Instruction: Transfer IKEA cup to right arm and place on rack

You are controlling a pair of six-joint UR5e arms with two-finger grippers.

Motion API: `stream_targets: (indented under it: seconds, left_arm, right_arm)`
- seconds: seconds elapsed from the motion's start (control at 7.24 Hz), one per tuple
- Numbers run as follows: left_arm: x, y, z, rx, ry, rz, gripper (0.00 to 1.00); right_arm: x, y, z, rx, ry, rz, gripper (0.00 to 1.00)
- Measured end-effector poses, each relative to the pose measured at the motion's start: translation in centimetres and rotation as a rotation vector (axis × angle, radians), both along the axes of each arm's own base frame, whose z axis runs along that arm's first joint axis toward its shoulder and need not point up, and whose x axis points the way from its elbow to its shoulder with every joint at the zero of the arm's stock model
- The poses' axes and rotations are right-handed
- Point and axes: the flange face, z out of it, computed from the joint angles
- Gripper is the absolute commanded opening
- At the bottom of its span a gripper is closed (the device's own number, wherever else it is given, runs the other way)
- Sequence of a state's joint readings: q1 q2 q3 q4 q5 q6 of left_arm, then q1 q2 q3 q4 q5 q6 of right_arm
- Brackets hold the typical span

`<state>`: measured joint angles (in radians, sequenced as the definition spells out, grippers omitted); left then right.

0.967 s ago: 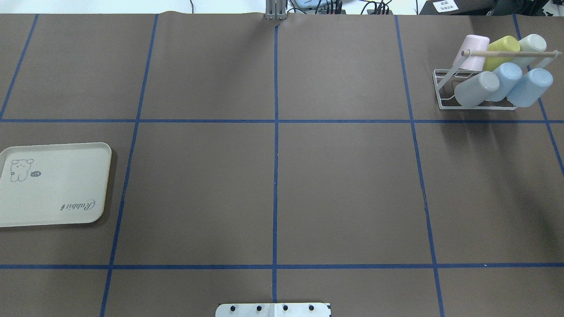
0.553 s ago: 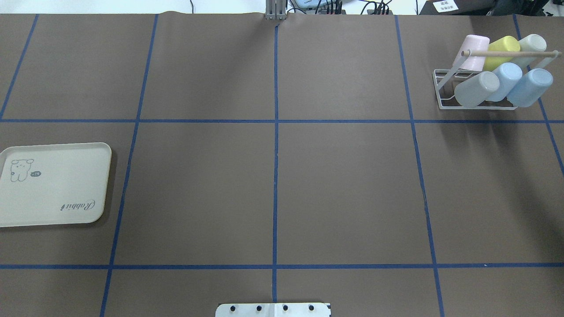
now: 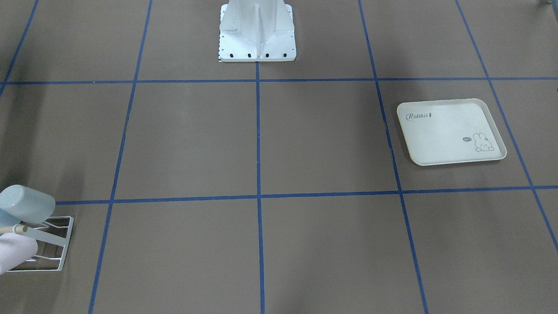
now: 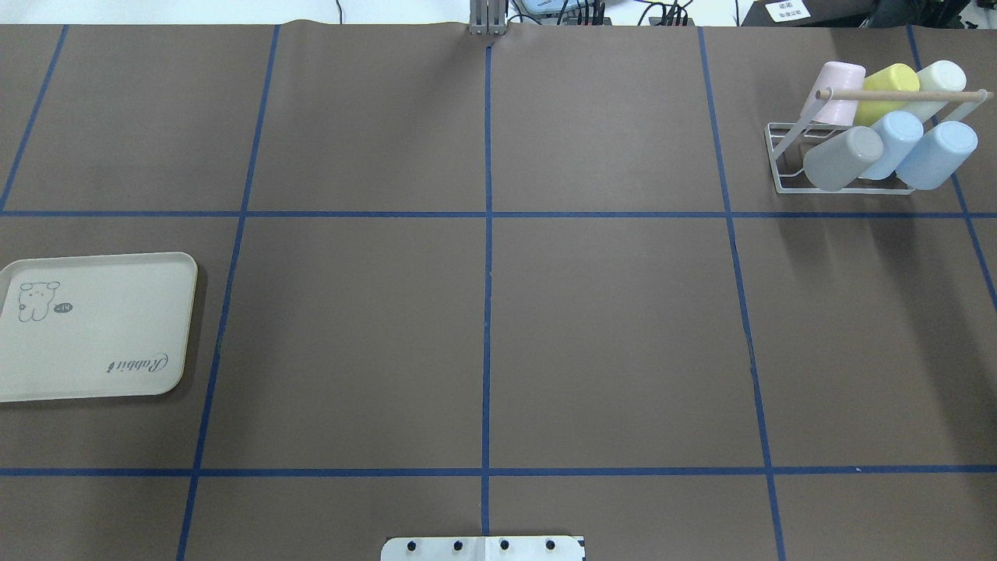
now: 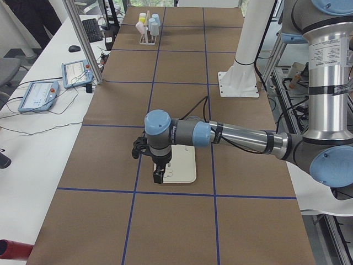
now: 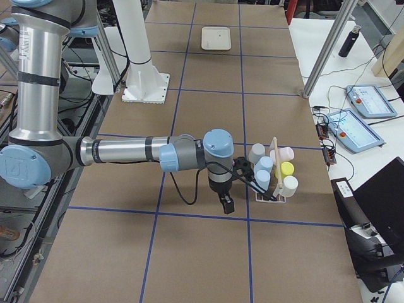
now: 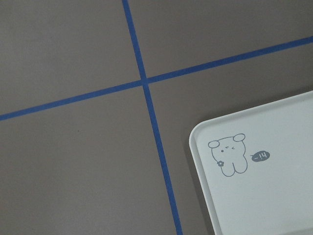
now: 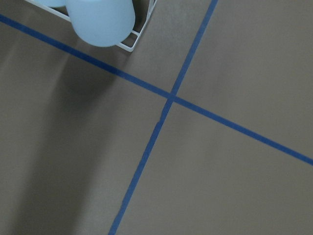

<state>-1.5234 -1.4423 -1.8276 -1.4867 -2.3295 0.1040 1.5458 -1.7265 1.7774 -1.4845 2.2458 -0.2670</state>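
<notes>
Right gripper (image 6: 226, 203) hangs pointing down just beside the rack (image 4: 795, 131); left gripper (image 5: 159, 175) hangs well apart from the rack, above the tray (image 4: 93, 327) edge. Whether either is open cannot be told. 6 cups (image 4: 845, 156) lean on the rack.

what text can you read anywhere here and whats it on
"Rabbit": printed in one corner of the cream tray.
"hi~": seems to stand in the small dark bubble beside the rabbit drawing on the same tray; tiny, so not certain.
White label beyond the table's far edge: print too small to read.
</notes>
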Motion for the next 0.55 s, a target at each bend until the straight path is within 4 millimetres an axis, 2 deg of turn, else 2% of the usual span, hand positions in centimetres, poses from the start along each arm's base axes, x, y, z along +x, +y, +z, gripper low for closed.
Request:
stream_targets:
  seconds: [0.28,0.55]
  left_arm:
    - [-2.8,3.1,2.3,0.02,0.035,0.008,1.0]
    - [-4.2,4.2,3.2,0.03,0.034,0.005,1.0]
  right_arm:
    - [1.9,2.9,3.1,-0.083,-0.058,0.054,1.0]
    - [2.5,3.8,5.3,-0.131,-0.047,0.072,1.0]
